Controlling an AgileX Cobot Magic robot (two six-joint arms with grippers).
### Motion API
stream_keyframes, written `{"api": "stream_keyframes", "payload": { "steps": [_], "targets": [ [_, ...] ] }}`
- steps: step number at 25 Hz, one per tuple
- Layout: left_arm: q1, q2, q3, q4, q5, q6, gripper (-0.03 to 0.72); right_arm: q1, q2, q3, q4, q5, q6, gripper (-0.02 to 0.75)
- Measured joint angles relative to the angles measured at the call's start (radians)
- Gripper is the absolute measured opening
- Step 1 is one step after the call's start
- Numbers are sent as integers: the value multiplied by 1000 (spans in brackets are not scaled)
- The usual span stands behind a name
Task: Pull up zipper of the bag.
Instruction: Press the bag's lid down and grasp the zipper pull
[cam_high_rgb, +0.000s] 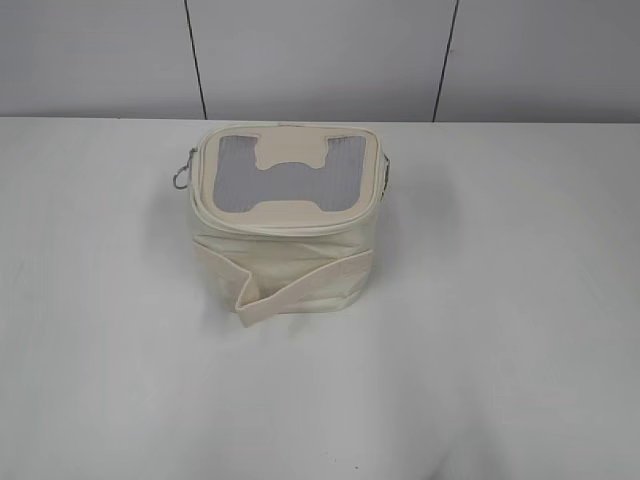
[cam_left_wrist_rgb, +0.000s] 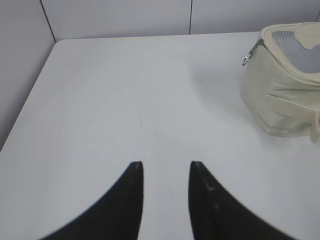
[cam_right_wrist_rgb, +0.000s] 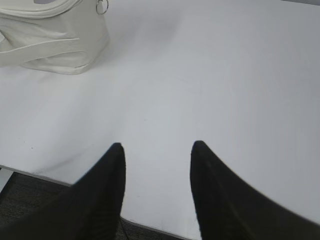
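Note:
The small boxy cream bag (cam_high_rgb: 285, 255) stands in the middle of the white table, its cream lid showing a grey ribbed H-shaped panel. The zipper runs round the lid rim; its silver ring pull (cam_high_rgb: 181, 180) dangles at the bag's left corner and shows in the left wrist view (cam_left_wrist_rgb: 246, 61). Another metal ring (cam_right_wrist_rgb: 102, 6) hangs on the bag's right side. The bag shows in the left wrist view (cam_left_wrist_rgb: 280, 100) and the right wrist view (cam_right_wrist_rgb: 55, 40). My left gripper (cam_left_wrist_rgb: 166, 165) is open and empty, far left of the bag. My right gripper (cam_right_wrist_rgb: 157, 146) is open and empty, far right of it. Neither gripper shows in the exterior view.
A wide cream fabric strap (cam_high_rgb: 300, 285) crosses the bag's front. The white table (cam_high_rgb: 520, 300) ends at a grey panelled wall (cam_high_rgb: 320, 55) behind. The table's near edge (cam_right_wrist_rgb: 150, 227) lies under my right gripper, with dark floor below.

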Motion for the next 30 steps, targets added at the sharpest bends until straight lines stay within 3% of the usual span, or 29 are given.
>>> {"api": "stream_keyframes", "payload": {
  "steps": [13,18,25,30],
  "targets": [
    [0,0,0,0,0,0,237,0,26,-6,59,-11,-1,340],
    [0,0,0,0,0,0,237,0,250,-46,297,-137,-161,337],
    [0,0,0,0,0,0,237,0,789,-167,754,-277,-776,337],
    [0,0,0,-1,0,0,237,27,1236,-422,890,-272,-1011,337]
  ]
}}
